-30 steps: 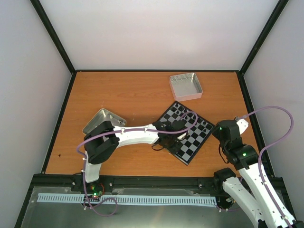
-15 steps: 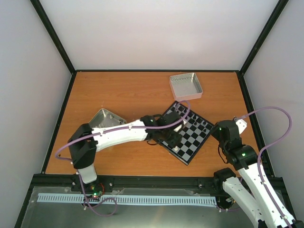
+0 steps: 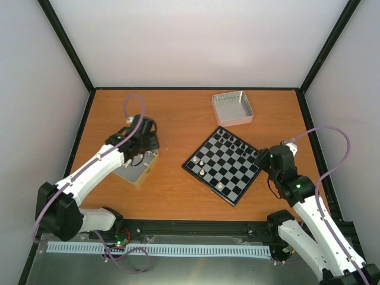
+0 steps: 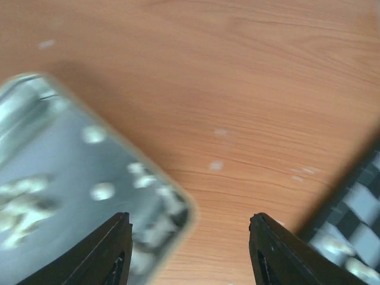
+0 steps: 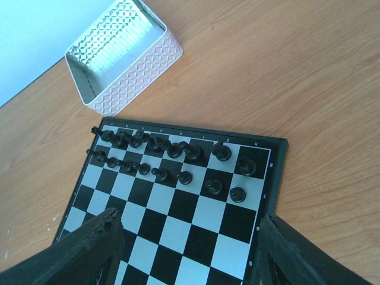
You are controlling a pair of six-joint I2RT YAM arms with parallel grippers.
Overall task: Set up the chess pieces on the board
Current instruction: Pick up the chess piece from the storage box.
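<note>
The board lies turned like a diamond at mid-table, with black chessmen filling its two far rows. Four cream chess pieces stand along its near-left side. More cream chess pieces lie in a silver tray on the left, blurred in the left wrist view. My left gripper hangs open over that tray's right rim, with nothing between its fingers. My right gripper is open above the board's right part, holding nothing. A corner of the board shows in the left wrist view.
A patterned, empty silver tray stands just beyond the board's far corner, also seen as the tray in the right wrist view. Black posts and pale walls close in the wooden table. The right arm's purple cable loops at the right.
My left arm swung from over the board back left to the silver tray, and its jaws opened. The right gripper edged slightly toward the board.
</note>
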